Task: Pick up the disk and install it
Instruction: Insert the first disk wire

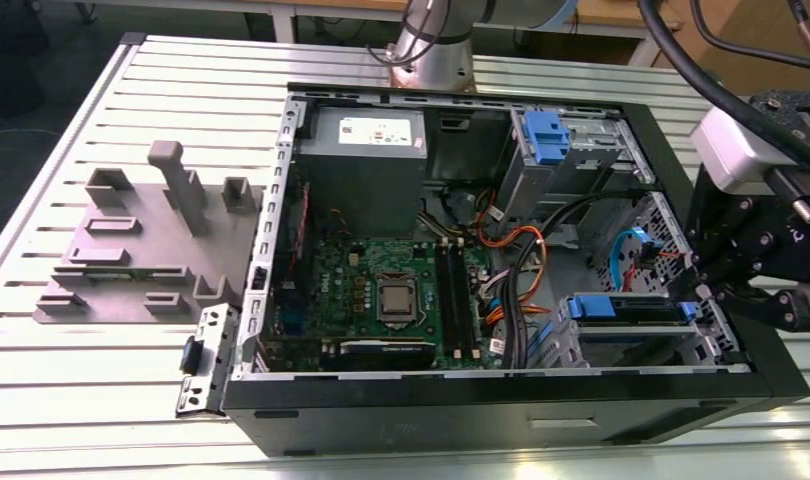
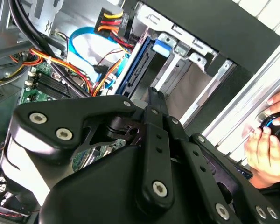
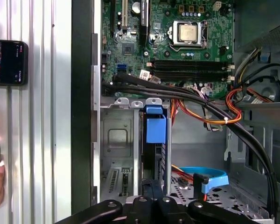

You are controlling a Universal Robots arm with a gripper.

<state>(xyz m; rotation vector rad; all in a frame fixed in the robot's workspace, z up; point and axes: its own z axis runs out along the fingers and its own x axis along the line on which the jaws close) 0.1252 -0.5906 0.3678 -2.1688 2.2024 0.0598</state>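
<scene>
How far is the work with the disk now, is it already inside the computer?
Mostly done, it seems: the disk in its blue frame already stands in the drive cage of the open computer case. In hand: the gripper is close at the disk's end. Left: I cannot tell whether the disk is pushed fully home.

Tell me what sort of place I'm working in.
Probably a robotics lab bench: a slotted aluminium table carries an opened computer case and a grey fixture block, with the arm's base behind.
</scene>
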